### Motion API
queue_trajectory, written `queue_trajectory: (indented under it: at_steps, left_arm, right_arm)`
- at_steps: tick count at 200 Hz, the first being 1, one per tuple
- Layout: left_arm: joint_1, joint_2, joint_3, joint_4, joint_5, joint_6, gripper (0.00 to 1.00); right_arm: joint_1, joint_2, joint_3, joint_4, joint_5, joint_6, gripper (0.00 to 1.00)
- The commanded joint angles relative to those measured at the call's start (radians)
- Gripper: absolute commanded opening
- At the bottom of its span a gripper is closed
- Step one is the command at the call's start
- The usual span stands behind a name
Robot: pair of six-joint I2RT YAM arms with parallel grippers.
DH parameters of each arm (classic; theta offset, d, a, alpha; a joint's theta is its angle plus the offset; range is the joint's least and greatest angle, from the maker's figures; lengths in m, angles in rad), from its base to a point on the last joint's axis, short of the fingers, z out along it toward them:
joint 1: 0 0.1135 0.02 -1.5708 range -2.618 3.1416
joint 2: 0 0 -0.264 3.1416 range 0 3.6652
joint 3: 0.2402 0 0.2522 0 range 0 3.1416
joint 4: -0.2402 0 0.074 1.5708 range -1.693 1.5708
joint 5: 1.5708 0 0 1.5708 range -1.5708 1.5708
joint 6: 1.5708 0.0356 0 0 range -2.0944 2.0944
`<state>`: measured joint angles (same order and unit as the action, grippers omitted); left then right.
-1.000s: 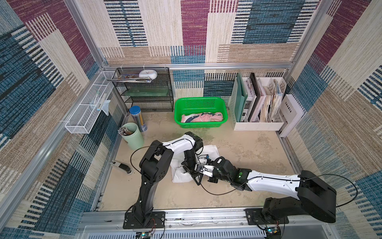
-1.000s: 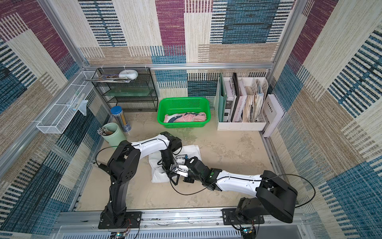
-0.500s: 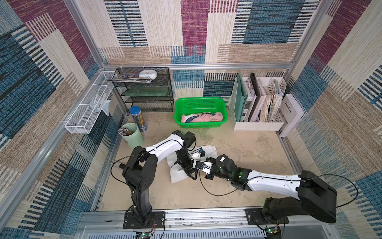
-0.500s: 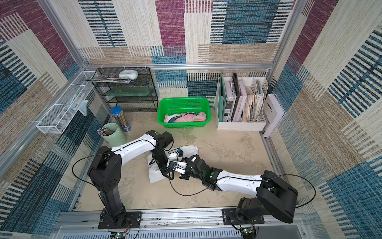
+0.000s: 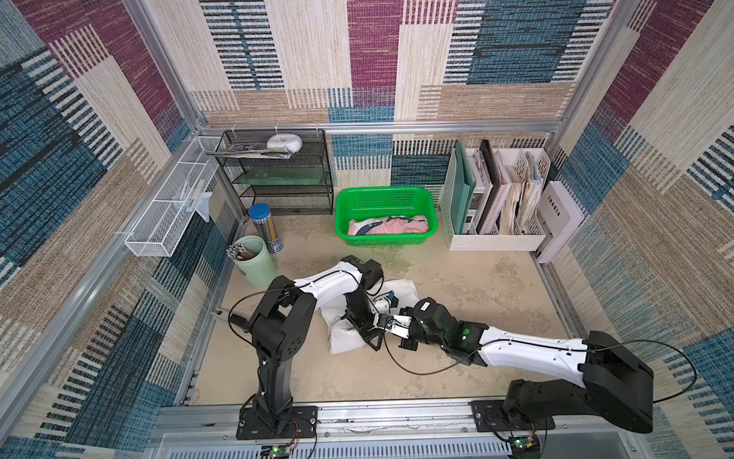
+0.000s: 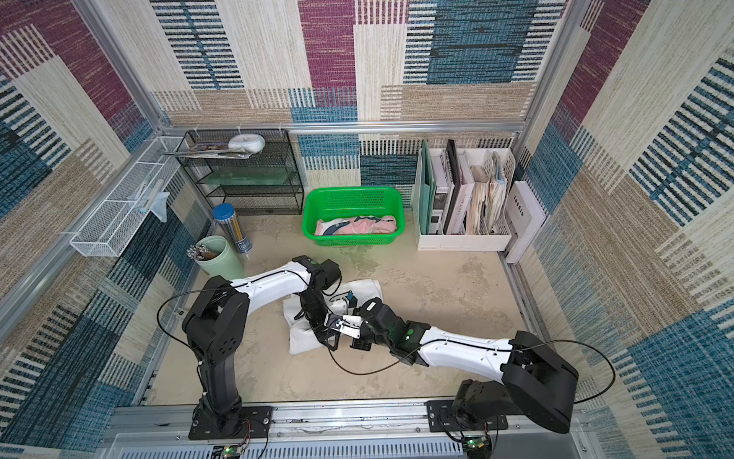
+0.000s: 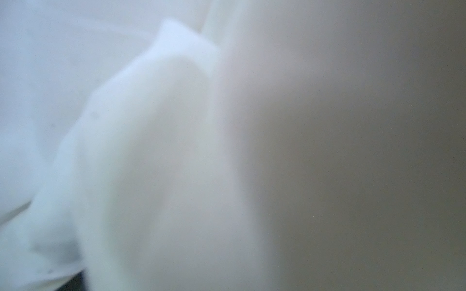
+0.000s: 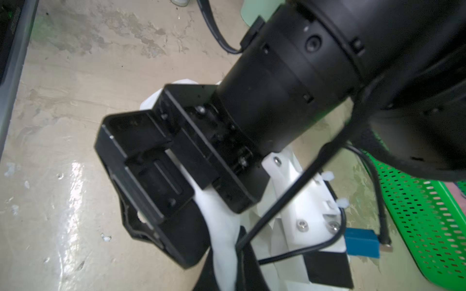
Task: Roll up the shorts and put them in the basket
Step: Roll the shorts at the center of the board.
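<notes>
Since half a second ago your left arm [image 5: 329,280] has drawn its black elbow partway back in from the left side. Both tools and the cloth under them sit where they were.

The plain white cloth shorts [image 5: 342,341] [image 6: 302,339] lie crumpled on the beige mottled tabletop [image 5: 476,302], left of centre and nearer the front edge than the back. The end nearest the front is bunched thick, and the far end lies flatter.

Your left gripper [image 5: 371,337] points down onto the middle of that cloth with its jaws spread wide. The right wrist view shows its black body planted on the fabric with white cloth bulging up beside it, but you cannot see it pinching anything. The left wrist view shows only those shorts [image 7: 141,151], blurred and hard against the lens.

Your right gripper [image 5: 383,321] reaches in low from the right, just beside the left one and nearly touching it. In the right wrist view its dark fingers [image 8: 252,269] stand only a little apart with a fold of the white shorts between them, so it has hold of that fold.

The pink cloth shorts with navy-and-white print [image 5: 397,227] lie bundled inside the green perforated plastic basket [image 5: 383,198] at the back of the table, well apart from both arms.
</notes>
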<state>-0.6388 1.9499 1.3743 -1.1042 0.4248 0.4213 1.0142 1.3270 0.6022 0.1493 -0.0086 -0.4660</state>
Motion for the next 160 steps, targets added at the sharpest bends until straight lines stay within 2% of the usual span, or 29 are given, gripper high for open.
queue_trajectory:
  at_steps: [1, 13, 27, 45, 85, 116, 140, 160]
  left_arm:
    - [-0.019, 0.017, 0.016, 0.099, -0.072, -0.051, 1.00]
    - [-0.030, 0.037, 0.017, 0.101, -0.068, -0.053, 0.99]
    - [-0.033, 0.057, 0.014, 0.108, -0.067, -0.058, 0.97]
    - [-0.035, 0.073, 0.013, 0.111, -0.060, -0.059, 0.95]
    - [-0.035, 0.093, 0.015, 0.112, -0.055, -0.056, 0.95]
    - [-0.035, 0.088, 0.020, 0.110, -0.054, -0.060, 0.95]
    - [-0.035, 0.082, 0.022, 0.112, -0.044, -0.058, 0.95]
    - [-0.036, 0.078, 0.023, 0.111, -0.035, -0.058, 0.95]
  right_arm:
    - [0.003, 0.028, -0.019, -0.595, -0.033, 0.024, 0.43]
    - [0.004, 0.032, -0.010, -0.593, -0.013, 0.027, 0.54]
    - [0.005, 0.020, -0.003, -0.591, 0.006, 0.027, 0.58]
    - [0.007, -0.015, -0.013, -0.581, 0.045, 0.023, 0.71]
    - [0.014, -0.175, -0.013, -0.552, 0.123, -0.002, 0.83]
    - [0.014, -0.229, -0.058, -0.554, 0.136, -0.028, 0.83]
    - [0.014, -0.191, -0.063, -0.561, 0.112, -0.029, 0.83]
    - [0.015, -0.151, -0.043, -0.546, 0.137, -0.020, 0.83]
